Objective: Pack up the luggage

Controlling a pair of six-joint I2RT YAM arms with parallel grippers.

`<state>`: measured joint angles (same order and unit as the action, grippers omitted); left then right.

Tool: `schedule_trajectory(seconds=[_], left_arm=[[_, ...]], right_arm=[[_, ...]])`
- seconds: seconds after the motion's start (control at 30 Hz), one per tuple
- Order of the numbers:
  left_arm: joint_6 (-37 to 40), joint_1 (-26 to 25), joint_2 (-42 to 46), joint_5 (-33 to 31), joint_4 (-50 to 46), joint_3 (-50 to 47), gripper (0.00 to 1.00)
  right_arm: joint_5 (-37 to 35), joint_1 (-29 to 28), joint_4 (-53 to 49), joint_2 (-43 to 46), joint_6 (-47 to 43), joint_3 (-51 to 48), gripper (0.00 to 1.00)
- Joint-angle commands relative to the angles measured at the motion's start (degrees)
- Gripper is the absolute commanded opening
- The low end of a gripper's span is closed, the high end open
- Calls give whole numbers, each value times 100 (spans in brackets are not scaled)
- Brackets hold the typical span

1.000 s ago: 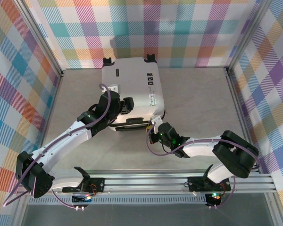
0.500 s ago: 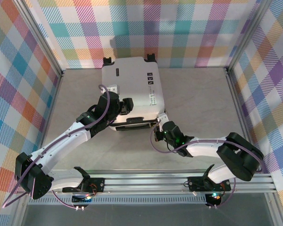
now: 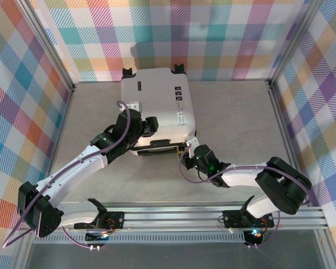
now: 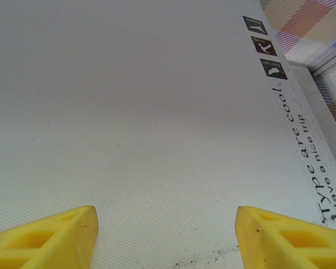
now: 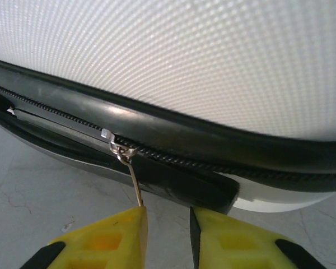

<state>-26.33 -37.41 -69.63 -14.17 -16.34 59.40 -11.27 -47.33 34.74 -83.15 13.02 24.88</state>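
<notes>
Top external: white luggage (image 3: 157, 101), black zipper seam (image 5: 173, 154); left pincer (image 4: 165, 216) spread, right pincer (image 5: 168, 218) slightly parted.

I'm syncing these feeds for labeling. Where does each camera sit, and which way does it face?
Top external: above and behind the bases, looking down on the table and luggage; left arm and right arm show.
Left wrist: over the luggage lid, facing along it toward its labels; left gripper open.
Right wrist: low by the table, facing the zipper seam and zipper pull; right gripper slightly open.
Shared: top external and left wrist both show the labels.
</notes>
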Motion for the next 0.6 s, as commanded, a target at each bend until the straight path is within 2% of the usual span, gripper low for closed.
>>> schedule_trajectory(seconds=[0.0, 0.4, 0.57], left_arm=[[-104, 8, 32, 29, -370, -96, 66], [-140, 13, 130, 56, -388, -111, 66], [-162, 5, 136, 108, -371, -164, 66]], right_arm=[[185, -48, 306, -111, -23, 71, 29], [362, -74, 404, -549, 50, 555, 34], [54, -74, 341, -656, 167, 741, 32]])
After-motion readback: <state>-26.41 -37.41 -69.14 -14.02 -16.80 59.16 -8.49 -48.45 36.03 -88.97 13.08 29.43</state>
